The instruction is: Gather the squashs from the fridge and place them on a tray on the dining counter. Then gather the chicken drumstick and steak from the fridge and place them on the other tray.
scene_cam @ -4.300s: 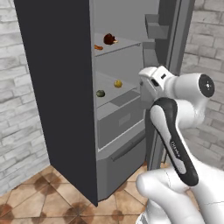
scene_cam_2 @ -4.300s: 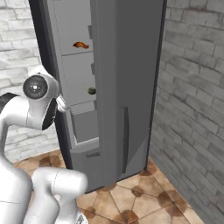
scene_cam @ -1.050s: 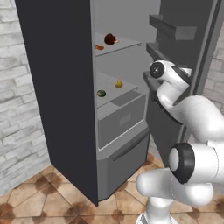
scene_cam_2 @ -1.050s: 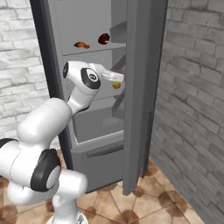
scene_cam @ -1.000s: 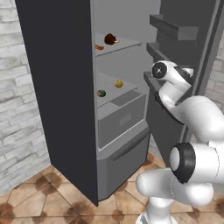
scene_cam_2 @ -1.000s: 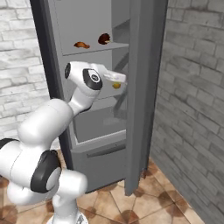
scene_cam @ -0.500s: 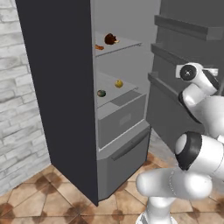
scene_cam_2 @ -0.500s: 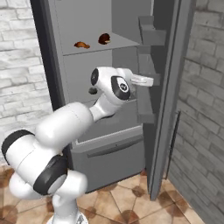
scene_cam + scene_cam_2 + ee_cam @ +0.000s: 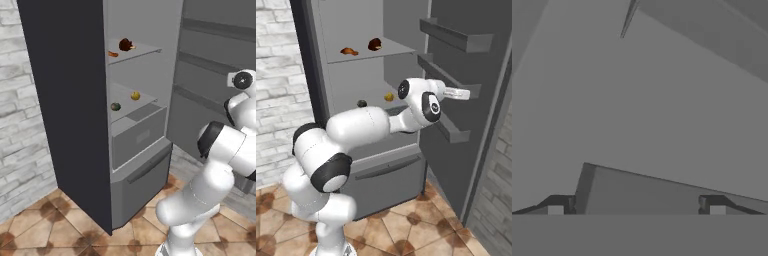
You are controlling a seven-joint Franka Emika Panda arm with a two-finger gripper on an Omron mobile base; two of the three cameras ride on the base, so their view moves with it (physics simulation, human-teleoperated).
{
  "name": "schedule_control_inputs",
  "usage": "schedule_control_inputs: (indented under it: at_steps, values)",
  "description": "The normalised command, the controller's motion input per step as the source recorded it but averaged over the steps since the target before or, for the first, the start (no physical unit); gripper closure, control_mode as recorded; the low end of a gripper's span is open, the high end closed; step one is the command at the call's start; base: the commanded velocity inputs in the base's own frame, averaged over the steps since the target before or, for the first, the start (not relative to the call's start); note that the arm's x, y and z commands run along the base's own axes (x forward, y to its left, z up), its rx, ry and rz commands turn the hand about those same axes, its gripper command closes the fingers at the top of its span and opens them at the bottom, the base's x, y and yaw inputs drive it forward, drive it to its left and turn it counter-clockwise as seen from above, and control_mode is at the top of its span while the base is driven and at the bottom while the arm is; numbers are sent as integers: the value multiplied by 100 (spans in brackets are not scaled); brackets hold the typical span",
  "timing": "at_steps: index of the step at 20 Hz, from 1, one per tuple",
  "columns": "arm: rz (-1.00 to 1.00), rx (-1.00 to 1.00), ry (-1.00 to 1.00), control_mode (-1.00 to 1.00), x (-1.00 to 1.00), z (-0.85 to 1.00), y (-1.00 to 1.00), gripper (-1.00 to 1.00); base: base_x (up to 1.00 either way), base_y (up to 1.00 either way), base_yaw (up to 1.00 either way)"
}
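With the tall dark grey fridge (image 9: 70,100) open, the two-finger gripper (image 9: 465,93) stands wide and empty at the door shelves, right of centre; next, reach the small round squashes (image 9: 135,95) on the mid-frame shelf.

Fridge (image 9: 70,100): door swung wide to the right.
Upper shelf: steak (image 9: 125,45) right of chicken drumstick (image 9: 113,54).
Lower shelf: two squashes (image 9: 135,95) (image 9: 115,106), apart.
Drawer (image 9: 137,140): below lower shelf.
Gripper (image 9: 463,93): between door shelves (image 9: 456,40).
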Motion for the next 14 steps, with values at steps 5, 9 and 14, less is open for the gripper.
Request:
schedule_control_inputs:
  at_steps: [5,9,14]
  values:
    - [0,0,0,-100,37,0,-74,-100,0,0,0]
    - [3,0,-5,-100,23,3,-69,-100,0,0,0]
    - [5,0,-7,-100,4,22,-47,-100,0,0,0]
